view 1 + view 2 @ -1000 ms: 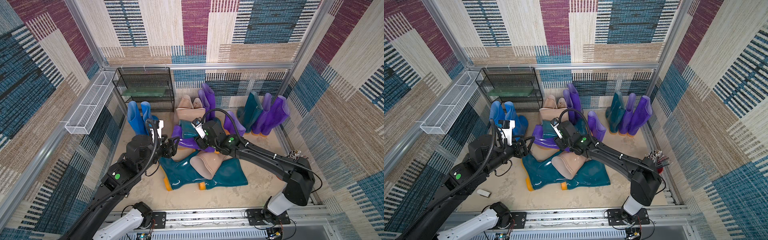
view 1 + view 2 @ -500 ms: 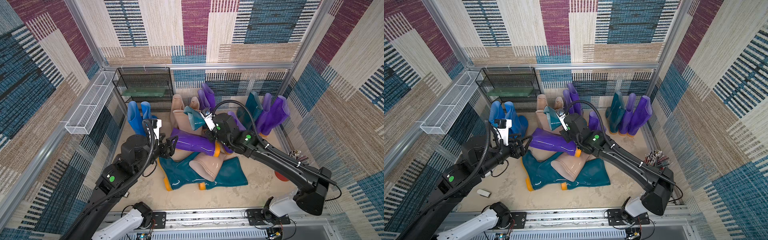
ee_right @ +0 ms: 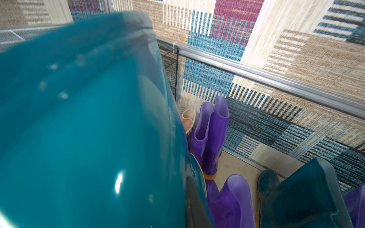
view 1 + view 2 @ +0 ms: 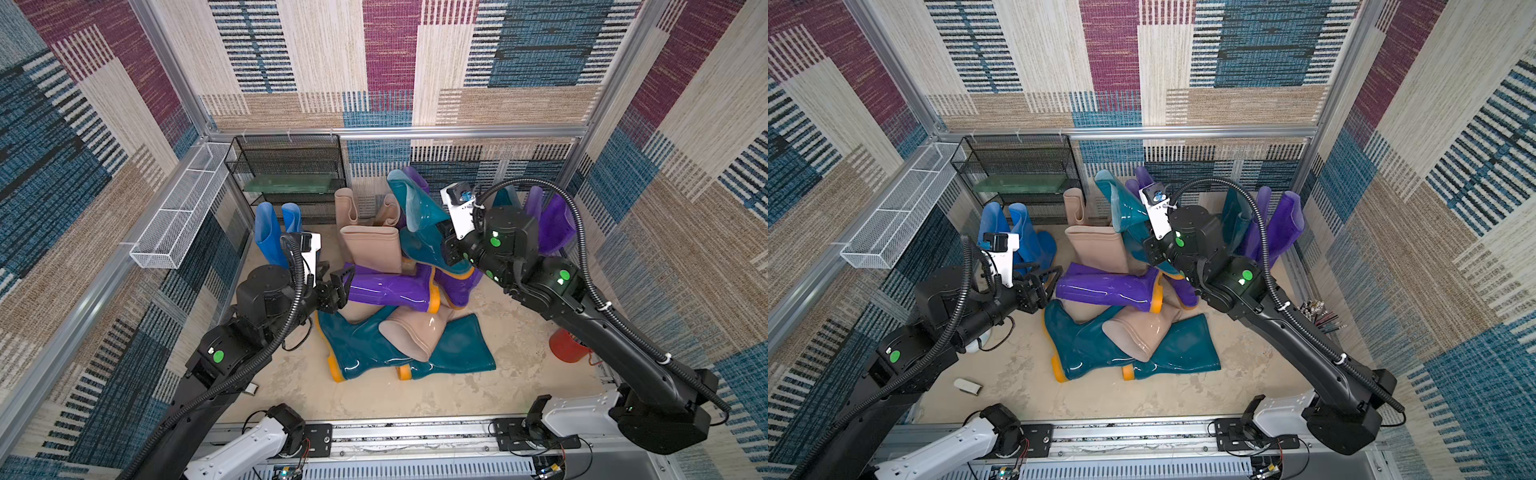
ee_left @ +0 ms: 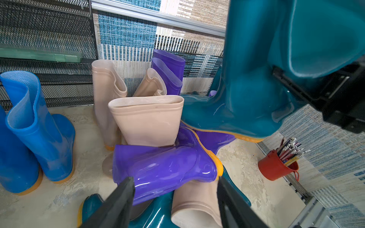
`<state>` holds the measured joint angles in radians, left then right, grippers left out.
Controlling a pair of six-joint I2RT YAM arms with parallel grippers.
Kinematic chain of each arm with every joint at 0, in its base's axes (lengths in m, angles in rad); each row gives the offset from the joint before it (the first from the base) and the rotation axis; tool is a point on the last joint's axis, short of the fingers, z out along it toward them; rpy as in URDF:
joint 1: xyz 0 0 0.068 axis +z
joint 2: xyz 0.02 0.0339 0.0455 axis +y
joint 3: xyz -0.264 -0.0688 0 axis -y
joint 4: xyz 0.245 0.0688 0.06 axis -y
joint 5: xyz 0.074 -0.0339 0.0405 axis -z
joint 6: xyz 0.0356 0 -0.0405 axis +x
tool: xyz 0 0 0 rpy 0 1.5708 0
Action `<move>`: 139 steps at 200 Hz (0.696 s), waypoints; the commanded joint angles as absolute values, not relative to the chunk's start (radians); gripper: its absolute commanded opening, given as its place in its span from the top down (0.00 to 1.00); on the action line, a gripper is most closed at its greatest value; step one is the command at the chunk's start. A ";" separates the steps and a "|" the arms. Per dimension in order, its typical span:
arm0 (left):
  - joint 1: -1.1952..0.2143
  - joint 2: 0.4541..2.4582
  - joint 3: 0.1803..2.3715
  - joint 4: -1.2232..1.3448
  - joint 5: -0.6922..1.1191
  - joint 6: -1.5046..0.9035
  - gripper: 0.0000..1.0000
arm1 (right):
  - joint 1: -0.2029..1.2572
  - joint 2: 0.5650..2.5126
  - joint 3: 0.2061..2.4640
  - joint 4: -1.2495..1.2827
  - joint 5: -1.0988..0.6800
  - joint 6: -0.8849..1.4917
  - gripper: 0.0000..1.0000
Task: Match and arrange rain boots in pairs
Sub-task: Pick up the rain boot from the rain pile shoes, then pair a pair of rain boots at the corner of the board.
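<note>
right fingers (image 5: 292, 86) pinched glossy teal boot (image 4: 419, 224) aloft; left fingers (image 5: 122, 199) spread in the air short of smooth purple boot (image 4: 390, 289). left wrist view showed teal's yellow sole, right wrist only its shaft.

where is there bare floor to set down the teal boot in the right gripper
Widest: the floor strip between the lying teal boots and the front rail. Also between those boots and the red bucket. Crowded: the centre pile around the lying purple boot and along the back wall.

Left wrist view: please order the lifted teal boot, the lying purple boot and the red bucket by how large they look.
1. lifted teal boot
2. lying purple boot
3. red bucket
</note>
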<state>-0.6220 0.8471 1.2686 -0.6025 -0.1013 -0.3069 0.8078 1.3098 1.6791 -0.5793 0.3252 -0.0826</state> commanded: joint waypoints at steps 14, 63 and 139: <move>-0.622 0.849 1.289 -0.604 -0.127 -0.268 0.32 | 0.759 1.299 1.804 -0.526 0.355 0.015 1.00; -0.621 0.926 1.354 -0.600 -0.123 -0.225 0.33 | 0.576 1.364 1.976 -0.541 0.394 0.109 1.00; -0.568 1.069 1.414 -0.570 -0.048 -0.219 0.33 | 0.231 1.648 2.091 -0.439 0.132 0.198 1.00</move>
